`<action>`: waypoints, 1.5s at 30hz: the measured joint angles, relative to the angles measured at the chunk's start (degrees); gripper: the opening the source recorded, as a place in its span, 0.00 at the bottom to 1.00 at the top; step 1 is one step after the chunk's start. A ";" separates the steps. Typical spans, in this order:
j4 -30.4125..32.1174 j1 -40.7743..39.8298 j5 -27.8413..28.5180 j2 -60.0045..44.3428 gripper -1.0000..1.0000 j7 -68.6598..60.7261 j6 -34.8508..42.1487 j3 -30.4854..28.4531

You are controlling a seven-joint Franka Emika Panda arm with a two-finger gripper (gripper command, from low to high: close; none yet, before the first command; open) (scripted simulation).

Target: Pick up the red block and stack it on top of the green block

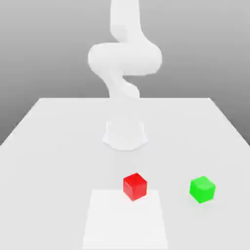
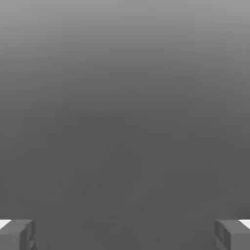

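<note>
Two blocks, red (image 1: 135, 187) and green (image 1: 202, 189), apart; end effector (image 2: 125, 235) fingers spread wide

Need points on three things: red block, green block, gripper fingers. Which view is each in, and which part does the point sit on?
Red block (image 1: 135, 187): exterior view, near the middle of its visible sides.
Green block (image 1: 202, 190): exterior view, on its visible sides.
Fingers (image 2: 232, 237): hand view, on the surface of one finger.

A broad, flat, pale grey table (image 1: 53, 171) of unclear material spreads across the exterior view, with a smooth white four-sided patch (image 1: 125, 224) on its near part, before a plain grey backdrop (image 1: 44, 44) shaded darker lower down.
</note>
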State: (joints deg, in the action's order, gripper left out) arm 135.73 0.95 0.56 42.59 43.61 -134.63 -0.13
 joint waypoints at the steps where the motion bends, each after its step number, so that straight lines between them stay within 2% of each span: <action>1: 1.90 0.46 0.26 -1.61 0.50 -1.10 -1.39 -0.11; 13: 25.06 6.00 2.33 -21.22 0.50 -15.67 -18.00 -3.36; 17: 32.79 8.07 1.95 -31.86 0.50 -22.03 -26.48 -4.70; 24: 32.90 6.68 -2.85 -50.19 0.50 -27.32 -41.63 -1.54; 25: 32.72 6.23 -3.32 -51.59 0.00 -27.65 -42.85 -1.00; 32: 32.72 6.20 -3.42 -51.59 0.00 -27.69 -42.77 -0.96; 40: 34.85 6.39 0.44 -36.40 0.00 -25.03 -29.72 -2.27; 45: 31.90 11.99 -0.97 -34.68 0.00 -27.86 -25.04 0.94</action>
State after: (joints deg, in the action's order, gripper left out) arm 167.63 12.94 -0.41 7.91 15.75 -159.67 0.81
